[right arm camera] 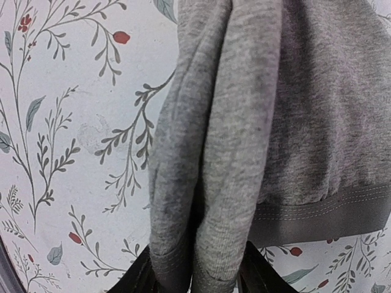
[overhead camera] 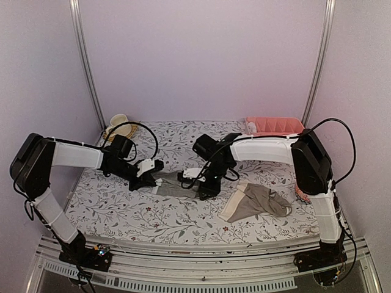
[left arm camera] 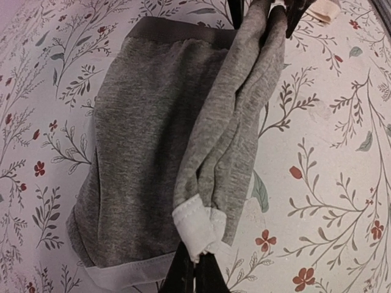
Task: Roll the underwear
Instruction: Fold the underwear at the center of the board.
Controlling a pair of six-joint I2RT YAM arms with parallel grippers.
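The grey underwear (overhead camera: 173, 184) with white edging lies mid-table, stretched between both grippers. My left gripper (overhead camera: 146, 176) is shut on its white-edged end (left arm camera: 198, 229), with a folded band of cloth running away from the fingers over the flat part (left arm camera: 140, 152). My right gripper (overhead camera: 197, 182) is part open at the other end, its fingers (right arm camera: 259, 274) around two thick folds of grey cloth (right arm camera: 214, 152). The taupe underwear (overhead camera: 256, 202) with the cream waistband lies crumpled to the right, untouched.
A pink tray (overhead camera: 275, 126) stands at the back right. A cream cup on a woven mat (overhead camera: 120, 125) sits at the back left. A pink knitted item (overhead camera: 302, 194) peeks out by the right arm. The floral cloth (overhead camera: 183, 220) covers the table.
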